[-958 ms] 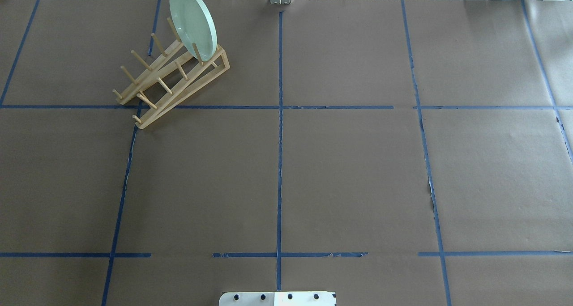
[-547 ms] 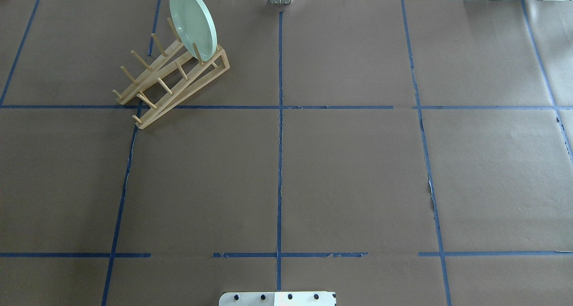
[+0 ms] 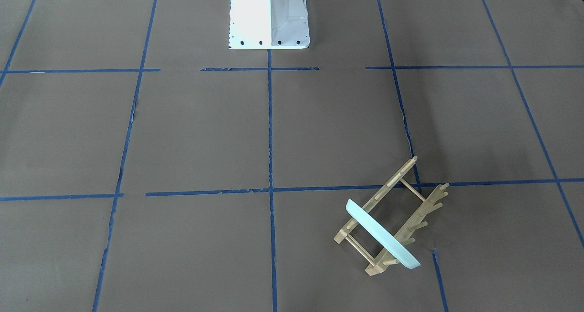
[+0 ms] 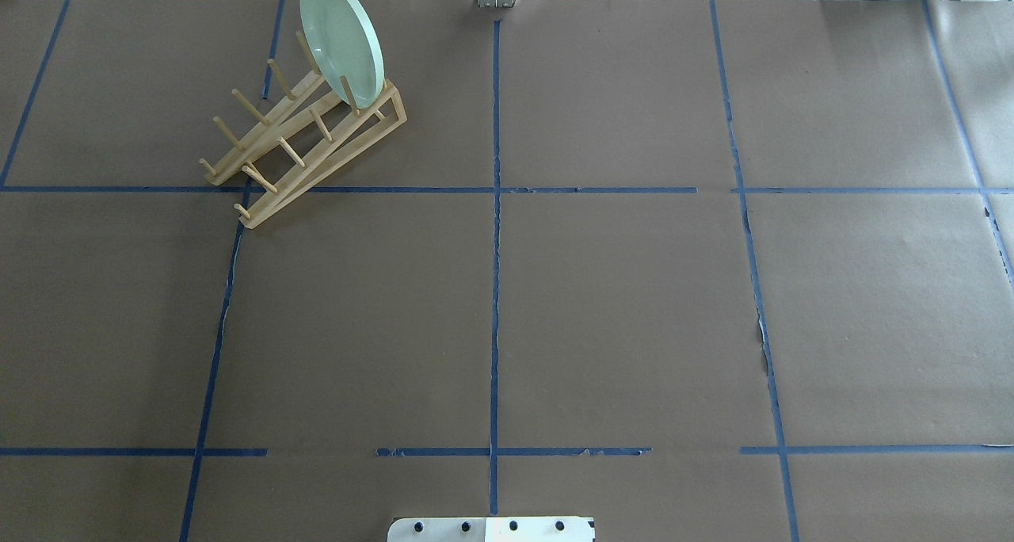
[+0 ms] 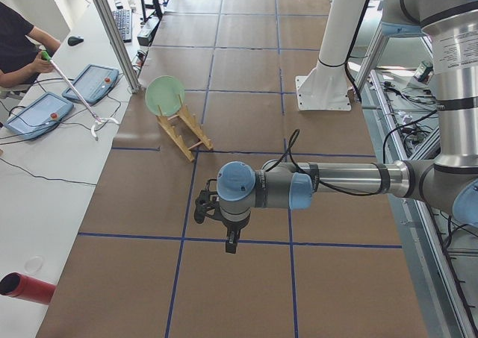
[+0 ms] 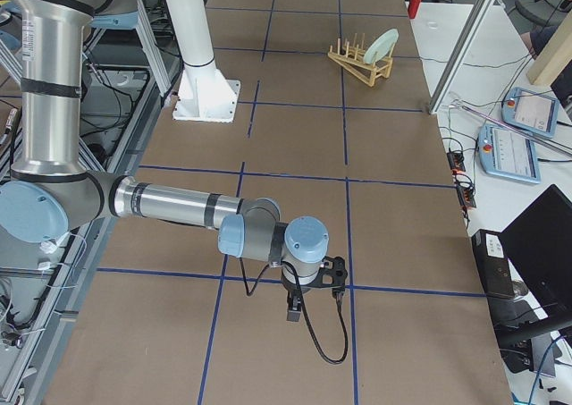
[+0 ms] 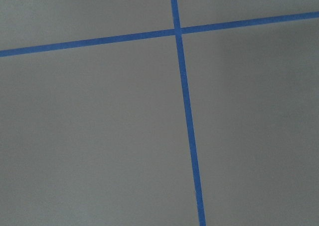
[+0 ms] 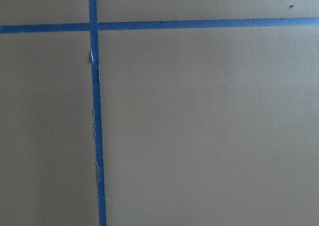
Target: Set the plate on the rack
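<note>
The pale mint-green plate stands on edge between the pegs at the far end of the light wooden rack, at the table's far left. Both also show in the front-facing view, the plate on the rack. No gripper touches them. My left gripper shows only in the exterior left view, high over the brown paper and well short of the rack. My right gripper shows only in the exterior right view, far from the plate. I cannot tell whether either is open or shut. Both wrist views show only paper and blue tape.
The white robot base stands at the table's near-middle edge. Blue tape lines grid the brown paper. An operator's bench with tablets and a metal post runs along the far side. A red cylinder lies beyond the table edge.
</note>
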You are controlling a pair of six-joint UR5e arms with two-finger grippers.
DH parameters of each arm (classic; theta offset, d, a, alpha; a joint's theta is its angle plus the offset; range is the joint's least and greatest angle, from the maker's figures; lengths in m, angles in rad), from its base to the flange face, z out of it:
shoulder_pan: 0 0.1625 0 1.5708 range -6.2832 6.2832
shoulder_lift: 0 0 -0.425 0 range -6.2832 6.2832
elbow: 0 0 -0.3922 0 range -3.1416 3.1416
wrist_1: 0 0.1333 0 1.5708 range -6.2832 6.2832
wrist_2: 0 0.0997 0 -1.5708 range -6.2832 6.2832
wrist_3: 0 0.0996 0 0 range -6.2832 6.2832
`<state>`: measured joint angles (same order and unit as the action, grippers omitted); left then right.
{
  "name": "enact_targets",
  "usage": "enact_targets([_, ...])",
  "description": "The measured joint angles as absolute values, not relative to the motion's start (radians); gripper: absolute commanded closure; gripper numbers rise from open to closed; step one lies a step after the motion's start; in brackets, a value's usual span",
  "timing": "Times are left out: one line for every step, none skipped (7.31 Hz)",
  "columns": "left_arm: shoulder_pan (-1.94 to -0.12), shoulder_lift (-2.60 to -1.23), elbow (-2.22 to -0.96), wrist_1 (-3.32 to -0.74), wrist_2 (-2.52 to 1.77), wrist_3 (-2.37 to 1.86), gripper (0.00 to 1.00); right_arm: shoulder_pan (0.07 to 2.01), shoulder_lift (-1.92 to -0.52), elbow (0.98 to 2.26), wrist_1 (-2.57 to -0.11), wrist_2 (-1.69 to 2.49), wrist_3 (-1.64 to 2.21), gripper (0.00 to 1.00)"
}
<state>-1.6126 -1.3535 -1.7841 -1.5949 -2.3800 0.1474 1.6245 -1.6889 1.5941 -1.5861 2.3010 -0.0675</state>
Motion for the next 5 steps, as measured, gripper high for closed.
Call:
enact_targets([-1.615,-1.352,-1.789,-1.595,-2.379,0.145,0.00,1.624,-1.689,1.594,-1.586,2.301,-0.068,0.00])
enact_targets([-1.616,-1.354,-1.788,-1.588,-2.377,0.144,0.00,1.625,-1.689,1.594,-1.586,2.301,-0.067,0.00])
enact_targets([-1.616,-1.361,-1.783,-1.566,-2.376,0.143,0.00,1.624,-1.689,1.595,-1.586,2.301,-0.067,0.00])
enact_targets([-1.617,-1.366,-1.786,-1.531,-2.375,0.144,0.00,1.624,-1.689,1.595,-1.586,2.301,-0.067,0.00])
enact_targets([-1.617,-1.369,-1.795,-1.504,-2.374,0.145,0.00,1.625,-1.689,1.595,-1.586,2.301,-0.068,0.00])
